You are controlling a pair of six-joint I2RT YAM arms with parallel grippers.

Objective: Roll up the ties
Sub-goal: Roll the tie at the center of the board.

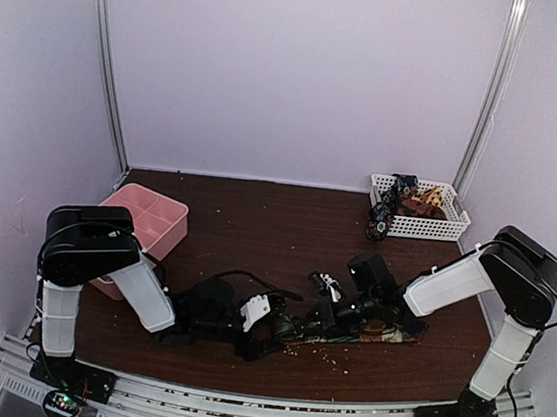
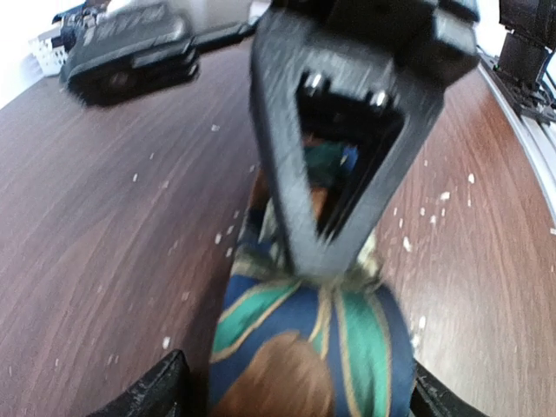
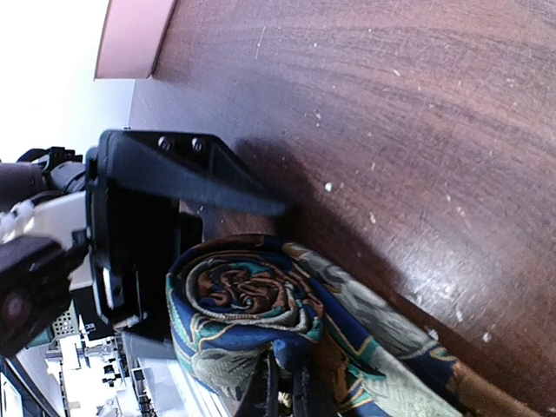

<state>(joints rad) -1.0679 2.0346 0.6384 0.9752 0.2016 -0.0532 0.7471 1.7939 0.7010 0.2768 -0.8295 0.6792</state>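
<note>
A dark blue, green and brown tie (image 3: 252, 295) lies on the table, its end rolled into a coil. The flat remainder (image 1: 385, 331) runs right under the right arm. My right gripper (image 3: 291, 395) is shut on the coil's edge; seen from the left wrist, its fingers (image 2: 326, 248) meet on the fabric. My left gripper (image 2: 300, 395) is open, with a finger (image 2: 165, 391) on each side of the coil (image 2: 304, 347) and a small gap showing at one side. In the top view the left gripper (image 1: 280, 327) and right gripper (image 1: 332, 313) meet at the front centre. More ties (image 1: 405, 198) lie in the basket.
A white mesh basket (image 1: 452, 228) stands at the back right. A pink compartment box (image 1: 152, 216) stands at the left, by the left arm. Pale crumbs (image 1: 328, 347) are scattered on the dark wood table around the grippers. The table's front rail is just in front of the arms.
</note>
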